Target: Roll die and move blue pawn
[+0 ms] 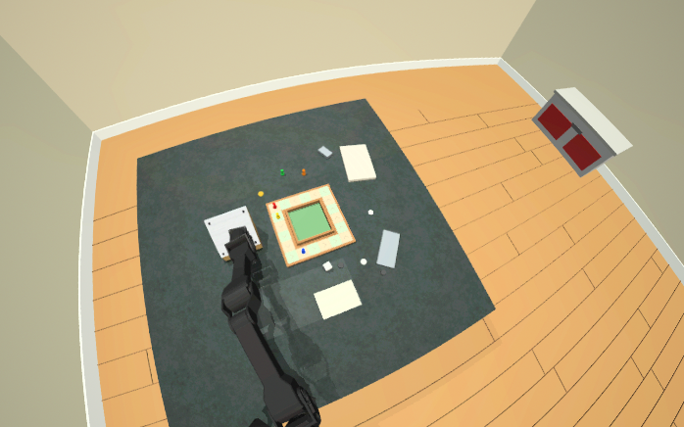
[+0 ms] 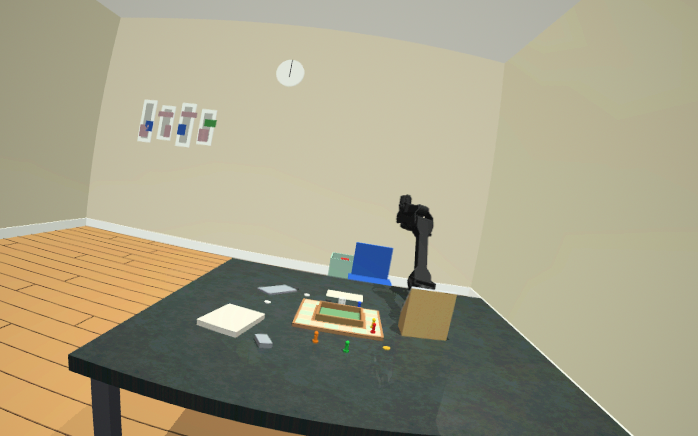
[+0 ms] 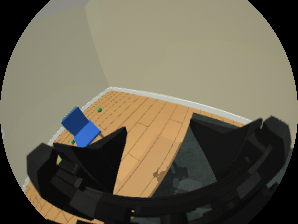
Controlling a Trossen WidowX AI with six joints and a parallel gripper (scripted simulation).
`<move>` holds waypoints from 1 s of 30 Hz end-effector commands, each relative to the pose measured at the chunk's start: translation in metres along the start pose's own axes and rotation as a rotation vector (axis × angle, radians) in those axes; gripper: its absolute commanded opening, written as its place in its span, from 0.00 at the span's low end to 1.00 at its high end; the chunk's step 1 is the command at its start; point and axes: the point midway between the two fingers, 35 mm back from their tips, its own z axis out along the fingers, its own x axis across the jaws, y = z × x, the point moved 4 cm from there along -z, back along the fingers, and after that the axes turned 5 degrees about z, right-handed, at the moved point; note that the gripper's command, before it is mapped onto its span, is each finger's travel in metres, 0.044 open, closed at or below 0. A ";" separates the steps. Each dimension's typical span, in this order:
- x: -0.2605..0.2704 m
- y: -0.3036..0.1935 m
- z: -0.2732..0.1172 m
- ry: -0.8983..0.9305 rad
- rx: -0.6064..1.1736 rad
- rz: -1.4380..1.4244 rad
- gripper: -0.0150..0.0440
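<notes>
My gripper (image 3: 158, 127) is open and empty, raised high above the table and away from the board. A white die (image 1: 327, 265) (image 2: 342, 301) lies on the table just outside the board (image 1: 342, 231) (image 2: 303, 317); its pips are too small to read. The tray (image 1: 317, 238) (image 2: 338, 320), wooden-rimmed with a green floor, is in the board's middle and empty. My blue pawn (image 1: 303, 251) (image 2: 359, 303) stands on the board's near side in the top view. A red pawn (image 1: 273, 205) (image 2: 373, 328) and a yellow pawn (image 1: 277, 215) stand near one corner.
The arm stands on a white-topped box (image 1: 217, 223) (image 2: 426, 316) beside the board. Green (image 1: 282, 172) (image 2: 346, 346) and orange (image 1: 303, 172) (image 2: 315, 337) pawns stand off the board. Cream slabs (image 1: 357, 162) (image 1: 337, 300), a grey-blue slab (image 1: 388, 249) and several small discs lie around.
</notes>
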 end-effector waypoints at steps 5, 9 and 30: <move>0.012 -0.035 -0.004 0.068 0.091 -0.134 0.72; 0.020 -0.097 -0.024 0.139 0.246 -0.329 0.72; -0.051 -0.325 -0.263 0.848 0.752 -1.457 0.72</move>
